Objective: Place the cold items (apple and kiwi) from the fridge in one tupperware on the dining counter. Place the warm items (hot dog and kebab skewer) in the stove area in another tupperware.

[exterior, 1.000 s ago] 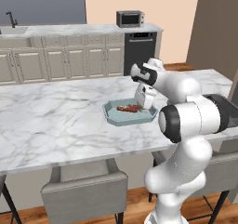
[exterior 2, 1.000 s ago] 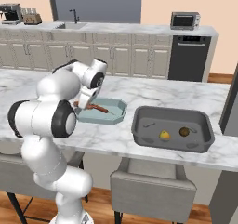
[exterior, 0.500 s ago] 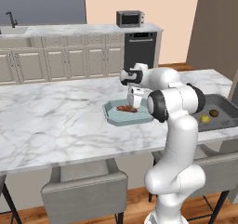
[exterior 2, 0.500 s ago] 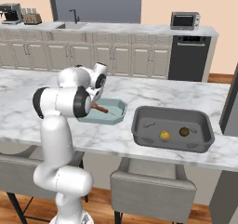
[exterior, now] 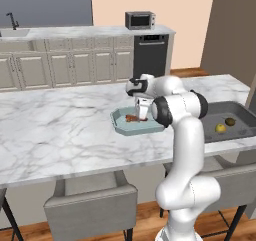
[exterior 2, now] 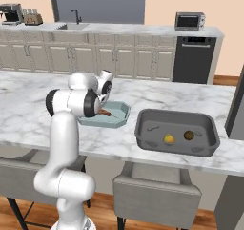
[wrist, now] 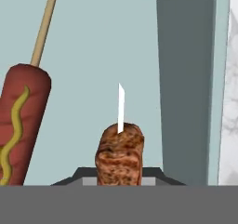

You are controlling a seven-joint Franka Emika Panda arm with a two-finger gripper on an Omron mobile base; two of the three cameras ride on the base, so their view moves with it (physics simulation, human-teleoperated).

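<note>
My gripper (wrist: pixel 120 177) is shut on the kebab skewer (wrist: pixel 120 151), a browned meat chunk with a white tip pointing down into the light blue tupperware (exterior: pixel 120 127) (exterior 2: pixel 121 110). Inside that tupperware lies the hot dog (wrist: pixel 21 121) on a wooden stick, with a mustard line, just left of the kebab. From the left base view my gripper (exterior: pixel 142 114) hangs over the tupperware's middle on the dining counter. The dark grey tupperware (exterior 2: pixel 143 129) (exterior: pixel 220 105) to the right holds the yellow apple (exterior 2: pixel 168 139) and the brown kiwi (exterior 2: pixel 189 135).
The marble dining counter (exterior: pixel 60 130) spreads wide to the left. Grey stools (exterior 2: pixel 152 195) stand under its near edge. Cabinets, a dishwasher and a microwave (exterior: pixel 139 20) line the far wall.
The arm has folded upright, its elbow swinging in over the base. The hand has shifted slightly left and lower over the light blue tupperware, still gripping the kebab skewer.
</note>
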